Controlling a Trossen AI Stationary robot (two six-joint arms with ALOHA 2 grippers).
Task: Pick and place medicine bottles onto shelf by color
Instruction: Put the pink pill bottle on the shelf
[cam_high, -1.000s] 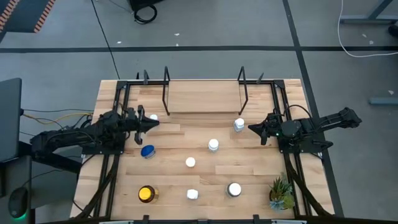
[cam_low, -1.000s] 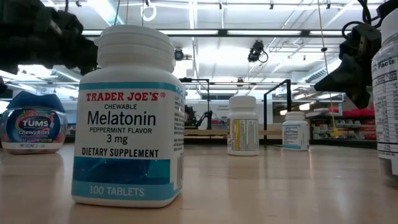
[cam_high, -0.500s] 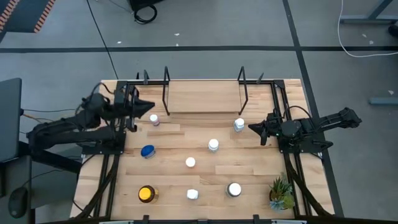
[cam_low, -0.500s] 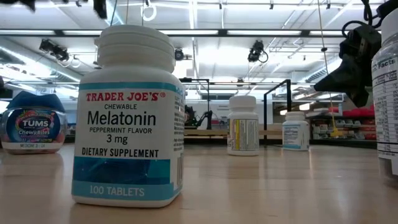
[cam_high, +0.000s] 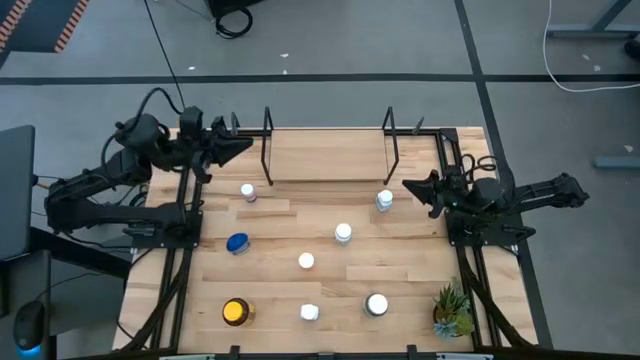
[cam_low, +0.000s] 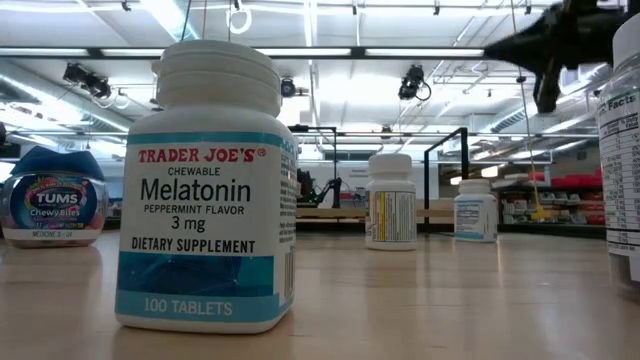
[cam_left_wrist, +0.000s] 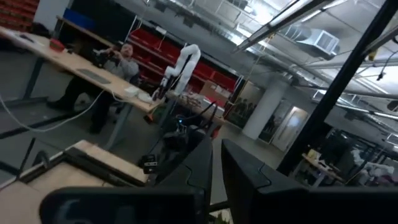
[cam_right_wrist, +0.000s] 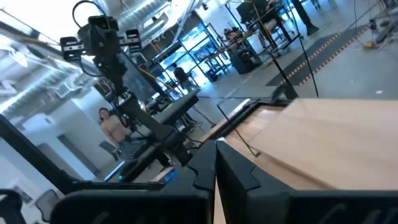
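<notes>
Nothing on the shelf (cam_high: 328, 155) at twelve o'clock yet: eight bottles standing loose on the table (cam_high: 420, 280), a white-capped one (cam_high: 247, 190) at ten o'clock just off the shelf's left post, another (cam_high: 384, 200) at two o'clock. Left gripper (cam_high: 240, 146) raised near the shelf's left upright, right gripper (cam_high: 411, 187) well above the two o'clock bottle, both with jaws nearly closed and empty. Best to spread the fingers wide before dropping over a cap, come down square and grip the body low, probably starting with the nearest bottle.
</notes>
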